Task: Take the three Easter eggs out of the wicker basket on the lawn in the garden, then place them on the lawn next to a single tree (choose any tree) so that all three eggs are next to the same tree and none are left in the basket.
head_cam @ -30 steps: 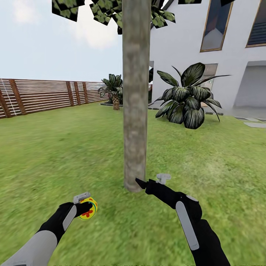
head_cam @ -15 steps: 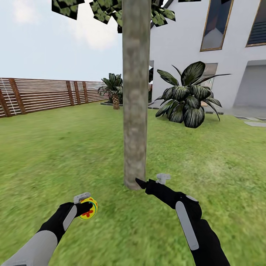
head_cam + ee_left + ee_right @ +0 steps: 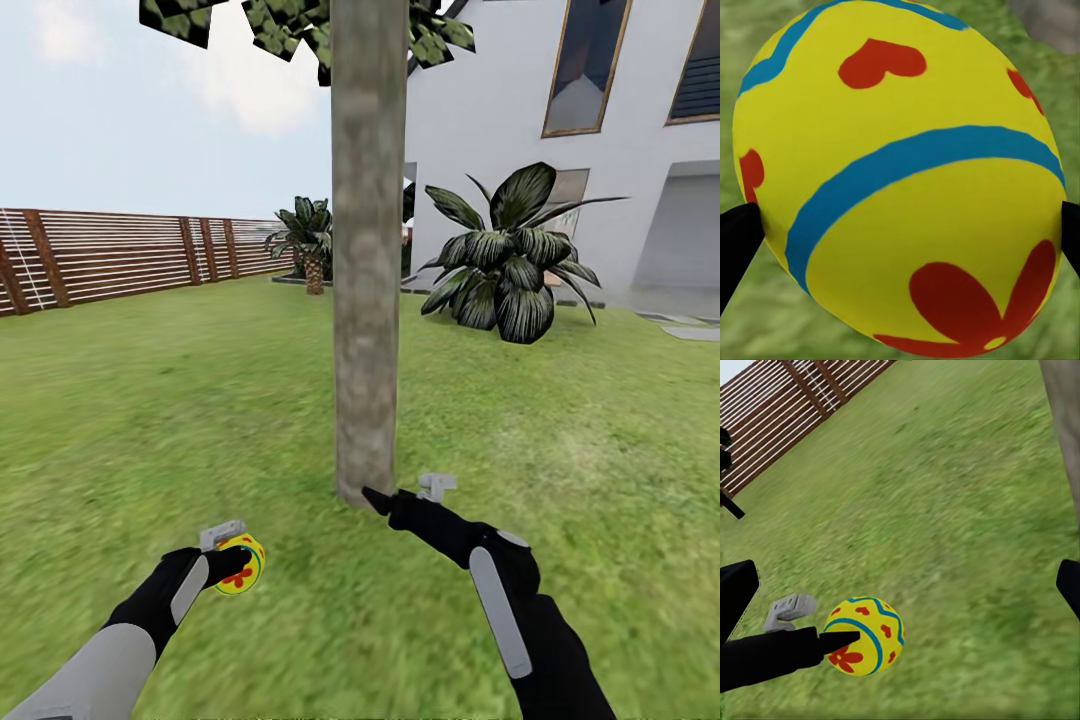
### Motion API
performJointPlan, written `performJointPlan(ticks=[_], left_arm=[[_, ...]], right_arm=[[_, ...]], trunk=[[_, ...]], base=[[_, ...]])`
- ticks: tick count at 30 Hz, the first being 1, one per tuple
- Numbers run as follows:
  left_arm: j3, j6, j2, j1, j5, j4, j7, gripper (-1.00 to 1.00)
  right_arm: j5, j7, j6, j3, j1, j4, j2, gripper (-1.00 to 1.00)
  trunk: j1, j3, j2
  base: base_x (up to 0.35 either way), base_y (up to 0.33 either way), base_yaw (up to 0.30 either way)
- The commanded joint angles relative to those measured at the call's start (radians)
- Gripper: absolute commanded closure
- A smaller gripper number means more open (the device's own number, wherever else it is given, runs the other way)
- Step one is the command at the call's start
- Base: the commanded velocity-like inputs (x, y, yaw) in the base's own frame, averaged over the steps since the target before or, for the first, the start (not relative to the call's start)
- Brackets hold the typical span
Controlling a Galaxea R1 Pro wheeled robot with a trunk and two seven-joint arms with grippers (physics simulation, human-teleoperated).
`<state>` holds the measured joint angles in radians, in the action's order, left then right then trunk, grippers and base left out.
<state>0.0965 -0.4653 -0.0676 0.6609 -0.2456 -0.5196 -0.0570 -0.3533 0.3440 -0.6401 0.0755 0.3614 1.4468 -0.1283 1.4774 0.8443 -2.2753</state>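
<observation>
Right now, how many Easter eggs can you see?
1. The Easter egg is clamped in the left gripper above the lawn, short of the tree. The right gripper is open and holds nothing. The other two may be out of frame.

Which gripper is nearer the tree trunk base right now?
Right. The right gripper sits open just beside the foot of the tree trunk, empty. The left gripper is farther back over the grass, closed on an egg.

The tree [image 3: 366, 300] trunk is standing right ahead, blocking the middle; open lawn [image 3: 150, 420] is lying free on both sides.
</observation>
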Motion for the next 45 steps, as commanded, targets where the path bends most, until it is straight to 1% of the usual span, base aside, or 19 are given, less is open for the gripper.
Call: performJointPlan(ticks=[1, 12, 18, 32, 45], left_arm=[[0.000, -0.006, 0.000, 0.000, -0.011, -0.002, -0.006, 1.00], [0.000, -0.006, 0.000, 0.000, -0.011, -0.002, -0.006, 1.00], [0.000, -0.006, 0.000, 0.000, -0.011, -0.002, -0.006, 1.00], [0.000, -0.006, 0.000, 0.000, -0.010, -0.002, -0.006, 1.00], [0.000, -0.006, 0.000, 0.000, -0.010, -0.002, -0.006, 1.00]], right_arm=[[-0.003, 0.001, -0.005, -0.001, 0.001, 0.000, -0.004, -1.00], [-0.003, 0.001, -0.003, -0.001, 0.001, -0.002, -0.008, -1.00], [-0.004, 0.002, 0.027, -0.002, 0.001, -0.004, -0.008, -1.00], [-0.007, 0.009, 0.025, -0.003, 0.001, -0.016, -0.008, -1.00], [-0.006, 0.010, 0.028, -0.003, 0.001, -0.017, -0.008, -1.00]], trunk=[[0.004, 0.004, -0.008], [0.046, 0.039, -0.085], [0.069, 0.058, -0.127], [0.123, 0.101, -0.225], [0.128, 0.152, -0.228]], base=[[0.000, 0.000, 0.000], [0.000, 0.000, 0.000], [0.000, 0.000, 0.000], [0.000, 0.000, 0.000], [0.000, 0.000, 0.000]])
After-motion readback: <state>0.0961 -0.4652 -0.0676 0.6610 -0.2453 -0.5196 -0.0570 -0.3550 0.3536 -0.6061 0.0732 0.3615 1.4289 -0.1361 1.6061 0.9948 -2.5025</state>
